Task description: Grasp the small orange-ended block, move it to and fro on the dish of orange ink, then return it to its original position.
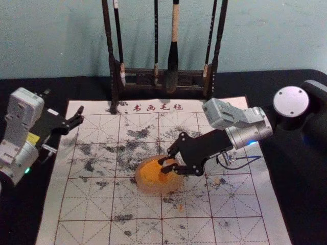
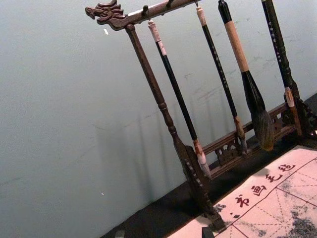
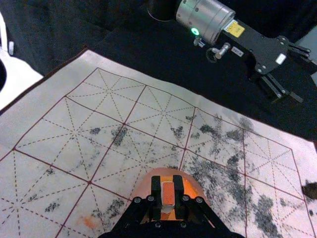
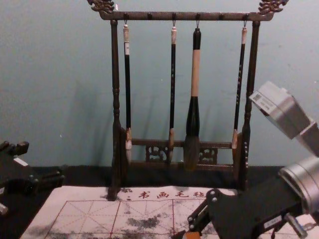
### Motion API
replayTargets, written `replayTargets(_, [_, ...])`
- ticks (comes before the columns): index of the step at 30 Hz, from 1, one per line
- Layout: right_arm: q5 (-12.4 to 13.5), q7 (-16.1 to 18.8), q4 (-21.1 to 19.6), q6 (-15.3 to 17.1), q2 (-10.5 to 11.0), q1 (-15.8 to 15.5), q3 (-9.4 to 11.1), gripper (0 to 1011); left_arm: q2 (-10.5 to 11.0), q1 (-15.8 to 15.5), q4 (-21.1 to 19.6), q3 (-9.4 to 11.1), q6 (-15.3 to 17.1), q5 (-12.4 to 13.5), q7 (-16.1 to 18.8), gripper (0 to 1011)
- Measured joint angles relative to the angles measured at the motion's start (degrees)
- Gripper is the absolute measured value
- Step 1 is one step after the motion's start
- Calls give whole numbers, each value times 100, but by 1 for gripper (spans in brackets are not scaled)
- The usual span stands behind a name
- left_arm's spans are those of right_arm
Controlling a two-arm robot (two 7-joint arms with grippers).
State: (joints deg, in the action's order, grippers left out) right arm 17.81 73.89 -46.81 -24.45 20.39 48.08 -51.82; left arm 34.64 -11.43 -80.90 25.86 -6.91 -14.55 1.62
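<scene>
Right claw (image 1: 164,166) is closed around the small block (image 3: 168,192), holding it at the dish of orange ink (image 1: 145,185) beneath, likely so its end can rub there, while the open left claw (image 1: 80,114) hangs well apart.

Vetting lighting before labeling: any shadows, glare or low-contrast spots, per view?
Left wrist view: soft shadows on the wall behind the brush stand. Chest view: left fingers low-contrast near the black cloth. Right wrist view: green lamp glows. Head view: right fingers contrast with the pale mat; mild shine on the joint cap.
</scene>
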Motion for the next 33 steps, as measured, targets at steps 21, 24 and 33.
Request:
replayTargets(21, [19, 104, 447, -214, -399, 183, -144, 134, 0, 0, 0, 0, 0, 0, 0, 1001])
replayTargets(24, [8, 95, 549, -252, -462, 215, -144, 134, 0, 0, 0, 0, 0, 0, 0, 1001])
replayTargets(33, [-93, -4, 857, -350, -630, 325, -114, 134, 0, 0, 0, 0, 0, 0, 0, 1001])
